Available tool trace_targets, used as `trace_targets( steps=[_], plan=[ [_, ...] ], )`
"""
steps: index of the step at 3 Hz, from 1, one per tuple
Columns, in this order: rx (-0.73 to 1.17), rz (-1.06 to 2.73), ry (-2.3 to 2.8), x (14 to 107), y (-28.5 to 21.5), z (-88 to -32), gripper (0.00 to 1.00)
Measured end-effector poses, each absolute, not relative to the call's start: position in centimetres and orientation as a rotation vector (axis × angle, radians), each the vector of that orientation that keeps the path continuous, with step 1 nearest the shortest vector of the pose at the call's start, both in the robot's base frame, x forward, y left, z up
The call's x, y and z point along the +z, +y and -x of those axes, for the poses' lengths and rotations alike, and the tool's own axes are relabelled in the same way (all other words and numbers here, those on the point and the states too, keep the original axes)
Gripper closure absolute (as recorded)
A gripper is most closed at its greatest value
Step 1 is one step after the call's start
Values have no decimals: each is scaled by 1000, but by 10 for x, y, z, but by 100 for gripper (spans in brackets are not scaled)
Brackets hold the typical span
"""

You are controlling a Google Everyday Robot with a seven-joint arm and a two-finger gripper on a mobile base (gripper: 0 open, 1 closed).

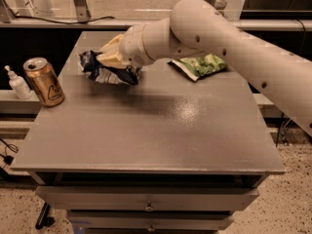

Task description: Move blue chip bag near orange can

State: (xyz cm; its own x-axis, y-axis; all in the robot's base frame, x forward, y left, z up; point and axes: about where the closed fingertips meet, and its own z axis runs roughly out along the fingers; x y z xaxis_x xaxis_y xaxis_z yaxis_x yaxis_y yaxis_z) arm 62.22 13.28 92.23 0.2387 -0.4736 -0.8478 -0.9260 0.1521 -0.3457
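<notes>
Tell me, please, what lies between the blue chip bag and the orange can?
Only bare table, in the camera view; the gripper is on the blue chip bag, apart from the orange can.

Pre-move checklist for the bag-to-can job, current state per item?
1. Tool on the blue chip bag, at the back left of the table: ok.
2. Hold on the bag secure: ok; the tool is shut on the bag and holds it off the table.
3. Bag near the orange can: not ok; a stretch of tabletop lies between them.
4. Can upright at the table's left edge: ok.
5. Path from bag to can: ok; nothing lies between them.
6. Green chip bag out of the way: ok; it lies on the far side of the arm from the can.
</notes>
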Motion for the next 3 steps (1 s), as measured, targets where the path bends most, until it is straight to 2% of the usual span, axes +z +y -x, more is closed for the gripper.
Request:
trace_targets(
  steps=[3],
  plan=[
    [643,1497,1324,922,182,-604,100]
  ],
)
